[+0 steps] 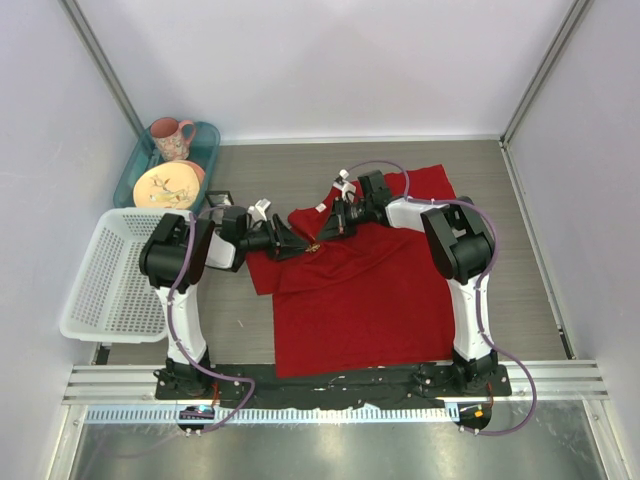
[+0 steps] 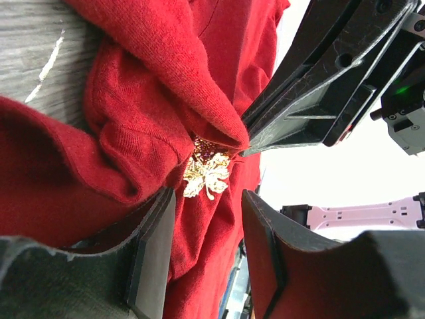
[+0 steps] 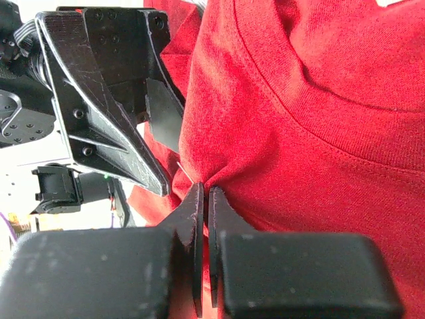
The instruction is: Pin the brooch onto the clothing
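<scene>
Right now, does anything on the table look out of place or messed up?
The red T-shirt is rumpled: the right gripper pinches a fold near the collar, bunching cloth around the brooch. Nothing looks spilled or damaged.

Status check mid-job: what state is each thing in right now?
left gripper: open, brooch just beyond its tips.
right gripper: shut on a fold of the T-shirt.
brooch: resting on the red fabric, ungripped; pinned or not, cannot tell.
T-shirt: spread flat, bunched by the collar.
mug: upright.
</scene>
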You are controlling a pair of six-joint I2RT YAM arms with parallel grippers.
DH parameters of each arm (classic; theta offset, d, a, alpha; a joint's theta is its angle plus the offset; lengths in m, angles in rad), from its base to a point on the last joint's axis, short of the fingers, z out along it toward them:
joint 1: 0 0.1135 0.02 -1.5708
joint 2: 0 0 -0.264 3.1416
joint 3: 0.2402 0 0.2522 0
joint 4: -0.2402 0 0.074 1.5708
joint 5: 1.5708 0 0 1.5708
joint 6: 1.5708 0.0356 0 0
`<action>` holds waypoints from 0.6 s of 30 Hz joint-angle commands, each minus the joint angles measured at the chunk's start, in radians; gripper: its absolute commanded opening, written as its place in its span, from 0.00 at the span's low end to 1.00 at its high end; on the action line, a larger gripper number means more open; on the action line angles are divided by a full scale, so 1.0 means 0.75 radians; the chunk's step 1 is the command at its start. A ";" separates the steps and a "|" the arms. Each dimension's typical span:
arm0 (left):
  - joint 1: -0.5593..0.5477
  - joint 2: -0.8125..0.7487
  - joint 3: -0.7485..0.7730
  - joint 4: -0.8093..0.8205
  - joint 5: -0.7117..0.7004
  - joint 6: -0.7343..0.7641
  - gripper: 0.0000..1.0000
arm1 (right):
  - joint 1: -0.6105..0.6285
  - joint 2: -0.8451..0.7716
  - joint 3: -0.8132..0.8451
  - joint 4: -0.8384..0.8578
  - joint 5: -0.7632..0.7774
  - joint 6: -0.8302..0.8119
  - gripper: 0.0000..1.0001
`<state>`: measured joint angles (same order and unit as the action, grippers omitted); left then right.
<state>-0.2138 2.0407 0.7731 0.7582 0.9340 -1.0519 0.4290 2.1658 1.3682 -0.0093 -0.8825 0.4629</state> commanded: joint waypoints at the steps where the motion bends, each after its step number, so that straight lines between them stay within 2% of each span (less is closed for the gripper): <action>1: -0.011 -0.007 -0.006 0.001 -0.016 -0.062 0.48 | -0.001 -0.100 0.000 0.092 0.001 0.029 0.01; 7: -0.014 0.026 -0.018 0.218 0.000 -0.190 0.45 | 0.001 -0.110 -0.012 0.098 0.005 0.031 0.01; 10: -0.014 0.056 -0.018 0.351 0.002 -0.266 0.40 | 0.001 -0.110 -0.008 0.096 0.001 0.029 0.01; 18: -0.024 0.093 -0.006 0.406 0.010 -0.309 0.31 | 0.001 -0.104 0.002 0.094 -0.001 0.029 0.01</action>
<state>-0.2199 2.1090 0.7628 0.9653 0.9276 -1.2552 0.4274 2.1525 1.3590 0.0254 -0.8783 0.4782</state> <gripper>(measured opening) 0.324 0.032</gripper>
